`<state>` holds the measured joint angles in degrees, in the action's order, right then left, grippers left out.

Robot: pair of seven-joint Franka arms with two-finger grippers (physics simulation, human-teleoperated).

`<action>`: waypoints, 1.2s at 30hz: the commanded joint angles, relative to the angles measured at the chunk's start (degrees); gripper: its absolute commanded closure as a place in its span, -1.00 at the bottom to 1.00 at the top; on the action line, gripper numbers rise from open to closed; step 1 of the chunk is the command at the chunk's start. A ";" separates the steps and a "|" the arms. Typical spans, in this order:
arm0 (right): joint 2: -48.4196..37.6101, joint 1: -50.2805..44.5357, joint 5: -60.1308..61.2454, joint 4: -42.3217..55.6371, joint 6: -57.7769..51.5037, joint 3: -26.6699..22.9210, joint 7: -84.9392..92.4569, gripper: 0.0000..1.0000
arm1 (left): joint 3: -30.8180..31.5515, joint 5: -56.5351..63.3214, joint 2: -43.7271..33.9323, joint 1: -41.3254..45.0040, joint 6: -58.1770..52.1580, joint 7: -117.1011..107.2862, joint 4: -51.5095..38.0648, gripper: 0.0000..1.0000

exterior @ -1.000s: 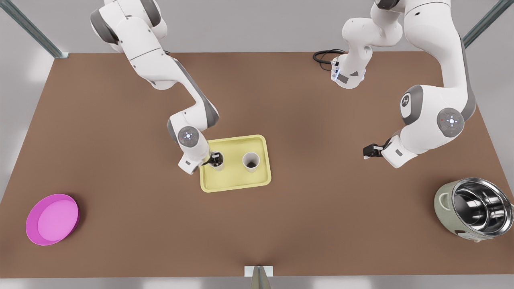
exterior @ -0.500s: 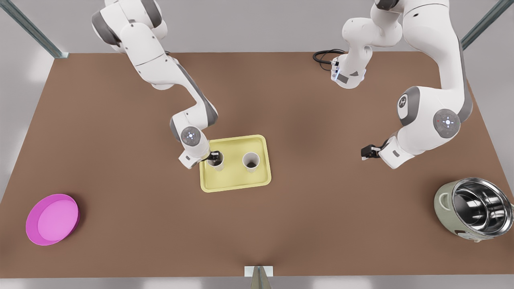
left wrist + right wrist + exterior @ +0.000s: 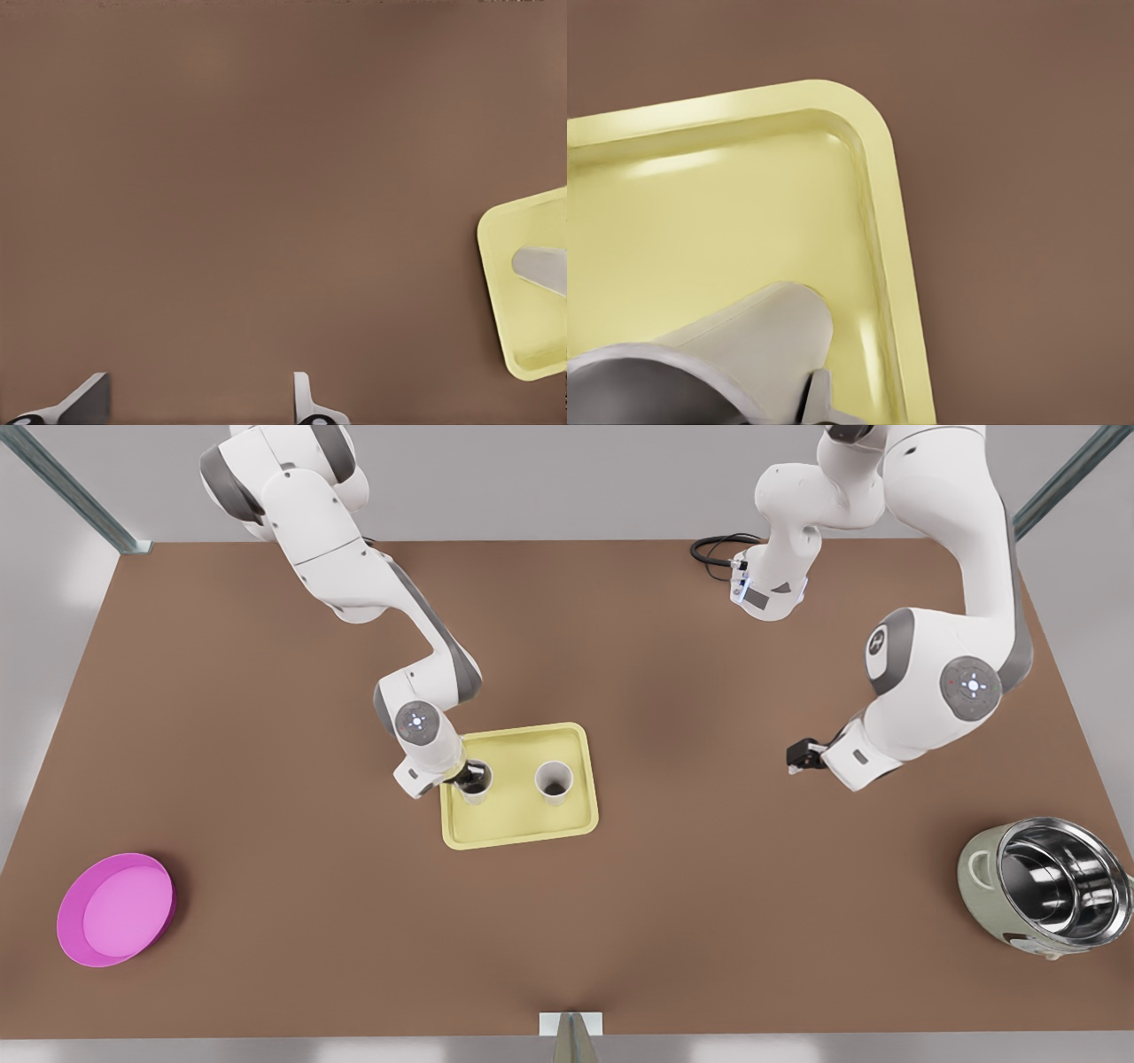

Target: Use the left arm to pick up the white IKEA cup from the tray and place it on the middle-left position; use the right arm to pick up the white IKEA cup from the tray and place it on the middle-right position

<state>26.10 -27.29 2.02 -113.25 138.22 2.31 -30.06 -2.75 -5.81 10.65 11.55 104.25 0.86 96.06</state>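
Arm shells: glossy white, rounded segments.
Joint bands: grey, at elbows and shoulders.
Joint caps: grey discs with small lit blue-white dots.
Wrist flanges: white blocks with a dark rectangular mark.
Fingers (image 3: pixel 89 400): pale grey, tapered.
Cable: black loop beside one arm's base.
Base marking: blue-lit panel, dark triangle.

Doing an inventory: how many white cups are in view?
2, both on the tray: the rim-side cup at the right gripper, the centre cup standing free. Left gripper hovers off the tray.
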 commanded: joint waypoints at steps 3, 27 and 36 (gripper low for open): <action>-0.96 0.31 0.52 0.75 -0.41 -0.02 -3.42 1.00 | 0.11 0.18 0.08 0.76 -0.27 0.28 -1.40 -1.00; 7.12 34.41 2.55 11.56 -8.58 -0.99 46.24 0.71 | 10.57 10.64 26.27 27.56 18.80 -57.11 -13.79 -1.00; 4.49 34.41 3.08 11.73 -13.94 -0.99 45.27 -0.96 | 7.67 10.20 31.36 26.68 23.28 -54.65 -16.08 -1.00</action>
<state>31.26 7.12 2.48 -101.48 128.19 1.32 3.13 4.92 4.48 41.79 37.98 123.84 -40.31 80.03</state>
